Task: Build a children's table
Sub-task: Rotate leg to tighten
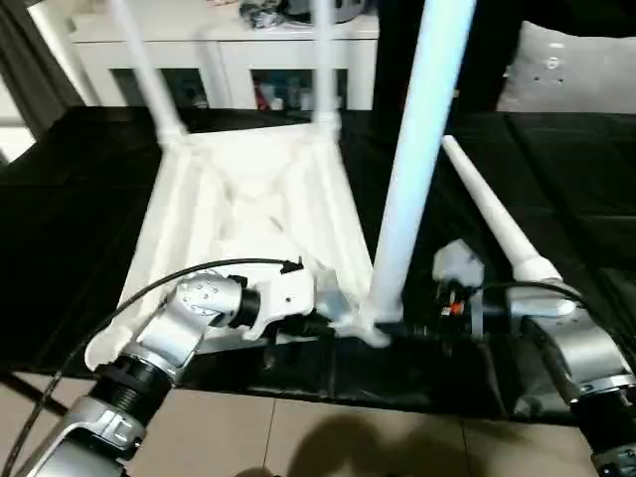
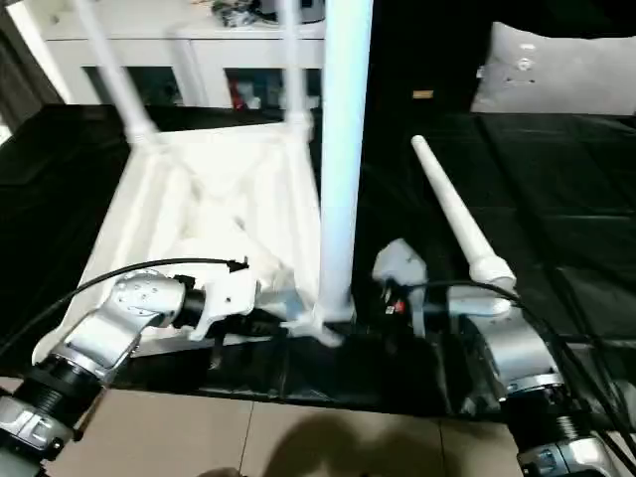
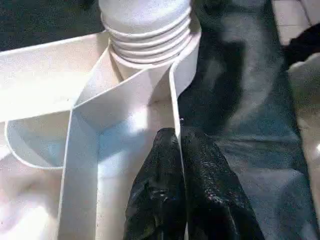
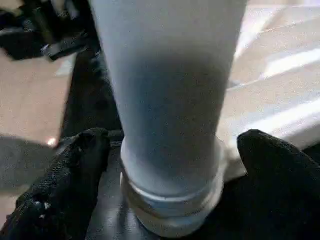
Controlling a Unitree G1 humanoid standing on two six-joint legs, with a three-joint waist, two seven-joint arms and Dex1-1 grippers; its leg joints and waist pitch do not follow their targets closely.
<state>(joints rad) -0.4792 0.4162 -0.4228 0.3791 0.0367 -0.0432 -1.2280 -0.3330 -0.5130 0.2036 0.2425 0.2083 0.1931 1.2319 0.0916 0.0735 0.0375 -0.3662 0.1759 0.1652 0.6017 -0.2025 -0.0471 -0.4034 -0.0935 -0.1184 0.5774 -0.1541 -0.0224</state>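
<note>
White plastic table top (image 1: 248,214), upside down on black cloth (image 1: 79,229). My left gripper (image 3: 177,150) pinches its rim; my right gripper (image 4: 167,165) stands wide around the near leg (image 1: 412,159). Likely light, stiff, slippery: grasp low, near the socket.

White table top (image 1: 248,214) (ribbed underside), pale white legs (image 1: 412,159) — black cloth (image 1: 556,189), black fingers (image 3: 200,190).
</note>
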